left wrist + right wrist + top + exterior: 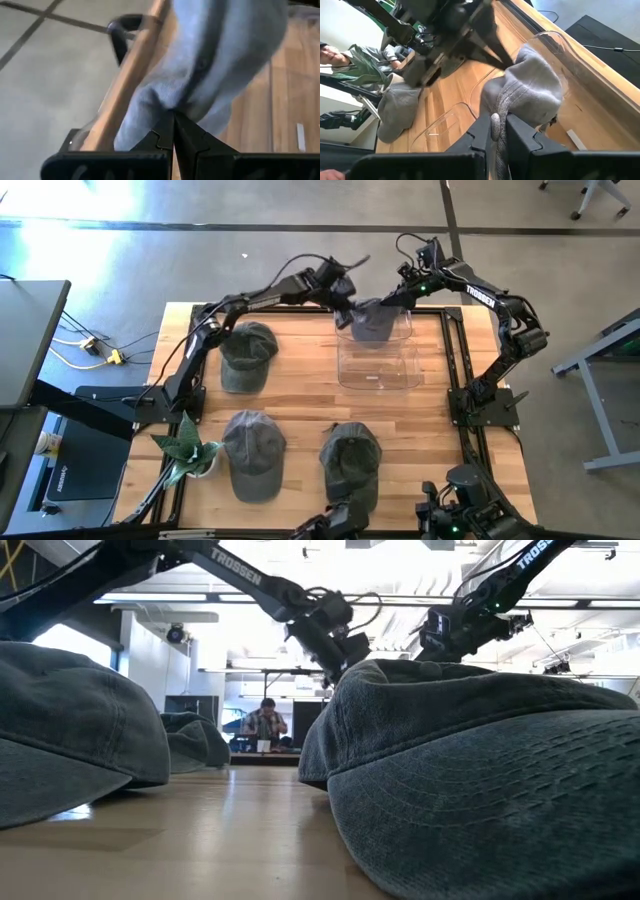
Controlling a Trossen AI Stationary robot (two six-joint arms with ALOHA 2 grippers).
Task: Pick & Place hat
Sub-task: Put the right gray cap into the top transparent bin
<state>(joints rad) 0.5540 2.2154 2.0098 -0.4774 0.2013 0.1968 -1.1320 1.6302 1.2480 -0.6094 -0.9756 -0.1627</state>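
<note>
grey denim hat (372,321) hangs between both arms above the clear plastic bin (377,365) at the far edge of the wooden desk (300,405). left gripper (173,131) clenched on a fold of the hat's cloth; right gripper (496,131) pinched on another bit of its fabric, from the opposite side. three more hats lie on the desk: one at far left (246,355), two nearer the front (253,453) (351,459). small potted plant (186,450) at the front-left corner. a person (264,726) sits in the room beyond, seen in the low view.
</note>
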